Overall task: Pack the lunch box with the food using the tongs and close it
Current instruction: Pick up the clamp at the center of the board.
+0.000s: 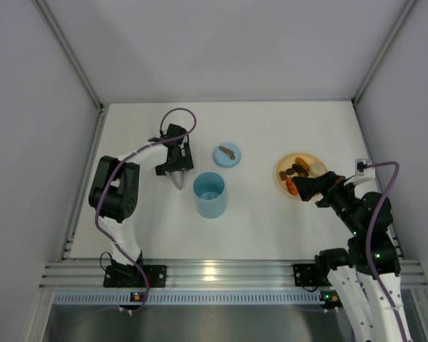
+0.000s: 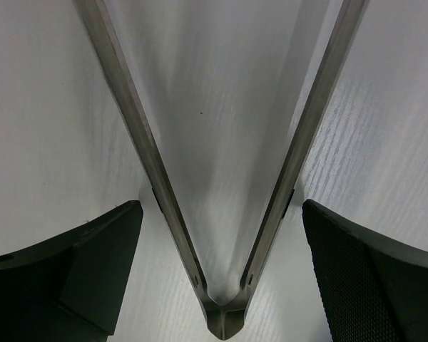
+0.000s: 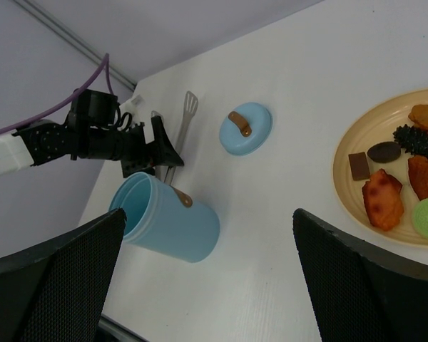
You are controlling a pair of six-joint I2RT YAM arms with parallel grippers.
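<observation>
- Surface: plain white desk (image 1: 271, 228), closed in on three sides by pale grey walls (image 1: 28, 107); a ribbed metal rail (image 1: 221, 273) runs along the near edge.
- Tongs (image 2: 225, 313) lie flat on the desk, just left of the lunch box (image 1: 209, 196). Long axis runs near to far. The joined end points to the near edge, and the two arms spread toward the far wall.
- Left tool (image 1: 177, 169): spread wide, straddling the tongs near the joined end, with a gap showing on both sides.
- Lunch box upright, mouth open. Lid (image 1: 227, 154) flat on the desk beyond it, brown handle up.
- Food (image 3: 383, 199) sits on an orange-yellow plate (image 1: 279, 171), well right of the lunch box.
- Right tool (image 1: 315, 191): spread wide, empty, held high above the desk.
</observation>
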